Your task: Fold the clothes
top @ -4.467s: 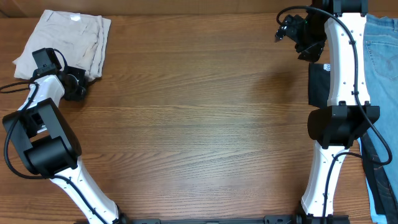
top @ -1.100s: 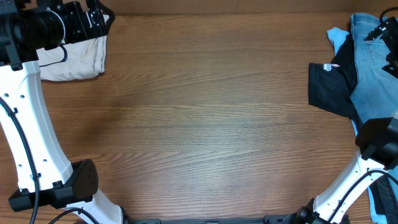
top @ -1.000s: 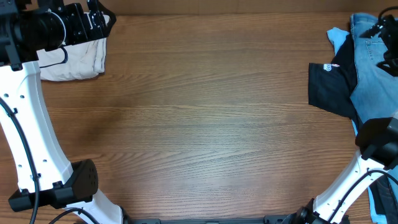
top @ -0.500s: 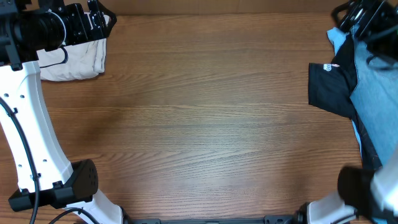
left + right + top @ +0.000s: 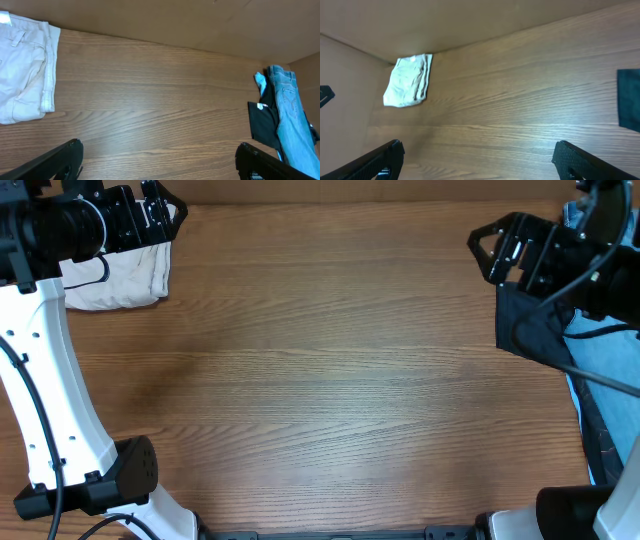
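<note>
Clothes (image 5: pixel 118 278), folded into a beige bundle, lie on your tabletop (image 5: pixel 320 380) just beside your left claw (image 5: pixel 160 208), its fingers spread wide, and well apart from your right claw (image 5: pixel 492 248), likewise spread wide near a black shirt (image 5: pixel 530 330).

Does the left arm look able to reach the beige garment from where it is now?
Likely yes: the left gripper hangs open over the beige garment, nothing lies on it, and the table beside it is bare.

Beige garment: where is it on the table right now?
Overhead view: the beige garment lies at the table's far left corner, partly under the left gripper, opposite the black shirt.
</note>
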